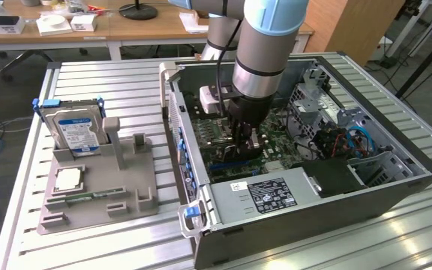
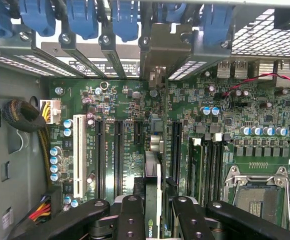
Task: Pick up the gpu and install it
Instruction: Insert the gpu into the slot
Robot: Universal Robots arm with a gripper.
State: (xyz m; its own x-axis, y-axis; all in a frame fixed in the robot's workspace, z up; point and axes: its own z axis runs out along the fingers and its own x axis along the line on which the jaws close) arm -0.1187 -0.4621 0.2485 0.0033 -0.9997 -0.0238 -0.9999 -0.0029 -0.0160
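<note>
The gpu (image 2: 153, 155) shows edge-on as a slim dark card, with its grey metal end bracket (image 2: 157, 50) against the case's rear slot openings. My gripper (image 2: 154, 207) is shut on it, one black finger (image 2: 130, 215) on each side of the card. The card stands upright over the motherboard (image 2: 225, 130), in line with the long black expansion slots (image 2: 119, 155); whether it is fully seated I cannot tell. In the exterior view my gripper (image 1: 247, 140) reaches down inside the open computer case (image 1: 396, 185), just above the board.
Blue card latches (image 2: 80, 17) line the case's rear wall. An open CPU socket (image 2: 257, 195) and a cable bundle (image 2: 22, 117) flank the slots. Outside the case, a grey holder tray (image 1: 126, 197) carries a hard drive (image 1: 77, 126), a memory stick (image 1: 88, 197) and a chip (image 1: 67, 179).
</note>
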